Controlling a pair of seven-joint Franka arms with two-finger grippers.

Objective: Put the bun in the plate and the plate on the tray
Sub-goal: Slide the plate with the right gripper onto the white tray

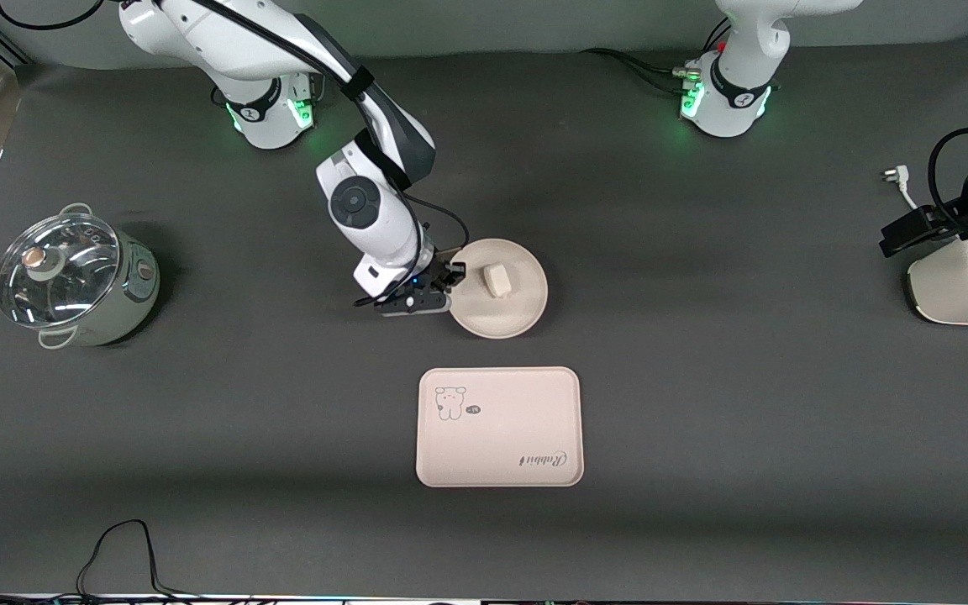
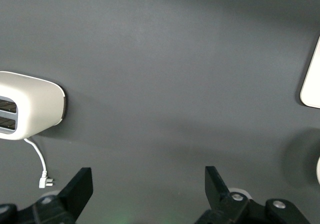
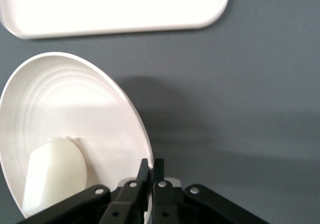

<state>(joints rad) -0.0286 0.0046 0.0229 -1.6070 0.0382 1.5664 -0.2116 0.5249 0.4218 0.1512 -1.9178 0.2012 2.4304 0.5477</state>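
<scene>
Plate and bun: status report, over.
Right gripper shut on plate rim. Left gripper open, waiting over bare table. Bun in plate; tray nearer front camera, path clear.

Both arms wear glossy white shells with dark grey joint bands; green lights glow at the bases. Black cable runs along the right arm. Each black tool shows what look like small silver screws.

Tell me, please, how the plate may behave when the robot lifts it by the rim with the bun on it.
The plate looks rigid, so it should not bend. The right gripper pinches only its rim, so it may tilt downward. The bun lies loose on it and could slide when the plate tilts.
</scene>
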